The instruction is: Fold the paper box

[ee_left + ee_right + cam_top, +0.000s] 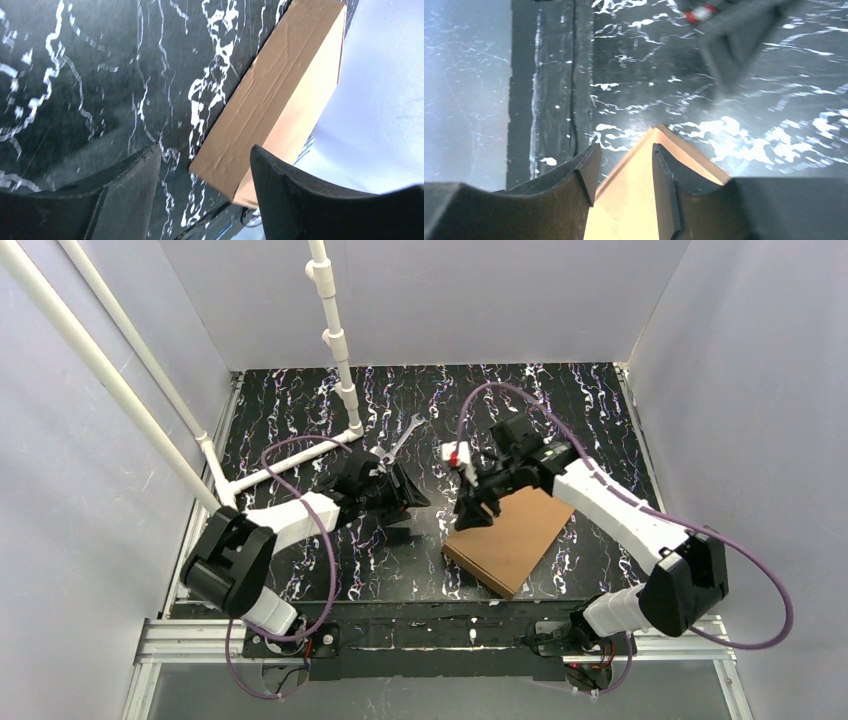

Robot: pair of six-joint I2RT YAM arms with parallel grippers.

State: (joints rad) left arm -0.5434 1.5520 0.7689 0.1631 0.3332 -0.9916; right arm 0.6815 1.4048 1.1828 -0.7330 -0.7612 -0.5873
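A black surface [300,570] veined with white carries the paper box [510,535] lying closed and flat right of centre, and a metal wrench [400,442] farther back

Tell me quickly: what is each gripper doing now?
Left gripper: open, holding nothing.
Right gripper: open over the box corner, not gripping it.

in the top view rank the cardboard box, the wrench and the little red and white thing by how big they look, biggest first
1. The cardboard box, by far the largest.
2. The wrench, long but thin.
3. The red and white thing; the right gripper and its arm hide part of it, so its full size is unsure and its rank below the wrench is not firm.
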